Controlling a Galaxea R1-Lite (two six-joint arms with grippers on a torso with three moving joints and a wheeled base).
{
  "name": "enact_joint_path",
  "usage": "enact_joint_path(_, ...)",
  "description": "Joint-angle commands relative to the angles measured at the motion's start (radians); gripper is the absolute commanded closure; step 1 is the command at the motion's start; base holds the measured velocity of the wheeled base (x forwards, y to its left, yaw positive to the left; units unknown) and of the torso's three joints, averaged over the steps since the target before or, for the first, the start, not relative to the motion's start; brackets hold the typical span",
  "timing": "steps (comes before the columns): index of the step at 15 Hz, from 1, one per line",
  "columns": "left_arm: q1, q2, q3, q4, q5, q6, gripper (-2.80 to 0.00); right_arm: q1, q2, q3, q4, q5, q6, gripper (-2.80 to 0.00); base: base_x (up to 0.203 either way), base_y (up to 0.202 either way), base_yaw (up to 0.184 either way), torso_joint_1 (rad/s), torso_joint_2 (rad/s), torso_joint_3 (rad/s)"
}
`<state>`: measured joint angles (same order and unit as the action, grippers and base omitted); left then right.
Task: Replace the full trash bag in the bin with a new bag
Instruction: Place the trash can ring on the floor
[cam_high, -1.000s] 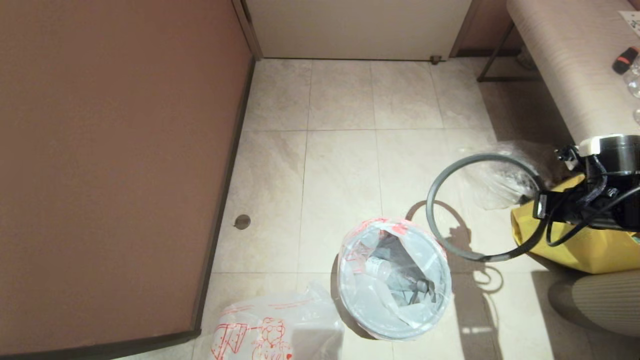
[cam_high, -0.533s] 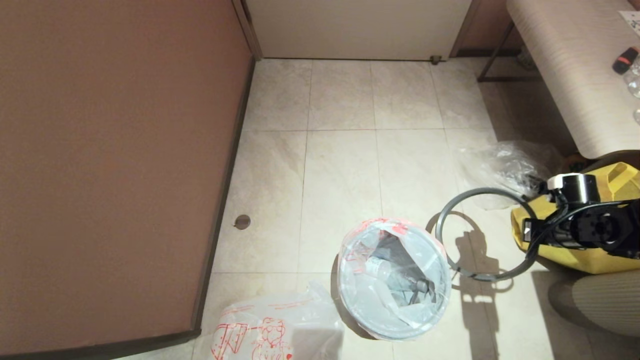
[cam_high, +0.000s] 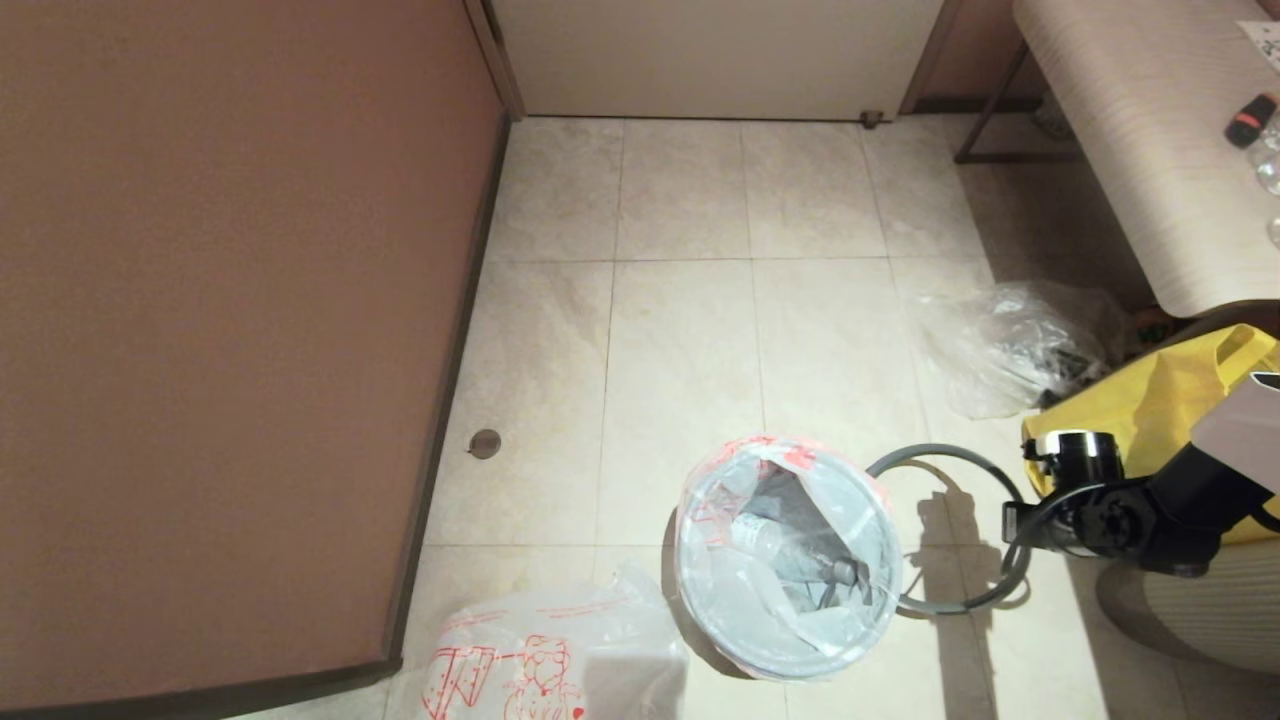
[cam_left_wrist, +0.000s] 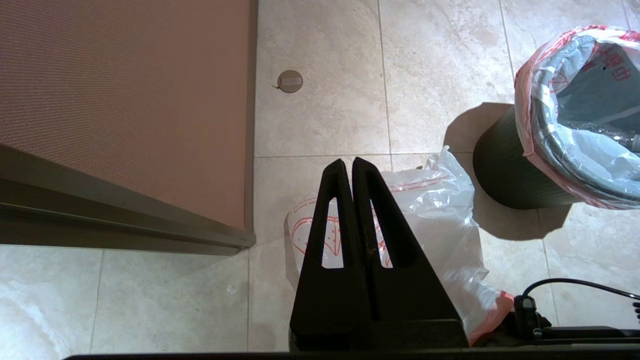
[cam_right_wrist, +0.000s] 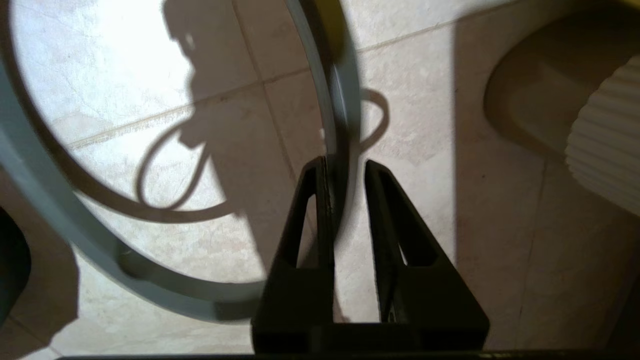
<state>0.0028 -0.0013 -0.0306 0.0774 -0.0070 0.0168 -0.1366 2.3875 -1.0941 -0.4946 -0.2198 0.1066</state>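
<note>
The black bin (cam_high: 700, 630) stands on the tiled floor, lined by the full trash bag (cam_high: 790, 560), milky white with orange-red at the rim and a bottle inside. Both show in the left wrist view: bin (cam_left_wrist: 500, 170), bag (cam_left_wrist: 565, 150). The grey hoop (cam_high: 940, 448) is still above the floor just right of the bin. My right gripper (cam_high: 1012, 525) is low at the hoop's right side, open, its fingers straddling the hoop (cam_right_wrist: 332, 90) with a gap. The new bag (cam_high: 540, 660) with red drawings lies left of the bin. My left gripper (cam_left_wrist: 351, 162) hangs shut and empty above the new bag (cam_left_wrist: 440, 210).
A clear crinkled plastic bag (cam_high: 1010, 345) and a yellow tote bag (cam_high: 1150, 410) sit behind the right arm. A brown panel (cam_high: 230, 330) walls off the left. A bench (cam_high: 1150, 130) stands at the back right, and a ribbed grey object (cam_high: 1200, 610) at the front right.
My right arm brought the hoop down from mid-air and nearer to the bin, where it is still above the floor. The bin, both bags and the left gripper stayed put.
</note>
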Motion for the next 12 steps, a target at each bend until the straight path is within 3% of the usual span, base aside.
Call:
enact_joint_path(1,0.0,0.001,0.0,0.001,0.001,0.0,0.0,0.002,0.009,0.006,-0.003,-0.001,0.002,-2.8,0.0,0.0,0.0,0.0,0.0,0.0)
enact_joint_path(6,0.0,0.001,0.0,0.001,0.001,0.0,0.0,0.013,-0.177,0.145,0.005,0.009,0.002,-2.8,0.0,0.0,0.0,0.0,0.0,0.0)
enact_joint_path(9,0.0,0.001,0.0,0.001,0.001,0.0,0.0,0.088,-0.261,0.246,0.004,0.024,0.011,-2.8,0.0,0.0,0.0,0.0,0.0,0.0)
enact_joint_path(10,0.0,0.001,0.0,0.001,0.001,0.0,0.0,0.112,-0.276,0.265,0.003,0.025,0.051,0.0,0.0,0.0,0.0,0.0,0.0,0.0)
enact_joint_path(12,0.0,0.001,0.0,0.001,0.001,0.0,0.0,0.169,-0.327,0.301,0.005,0.049,0.174,0.0,0.0,0.0,0.0,0.0,0.0,0.0)
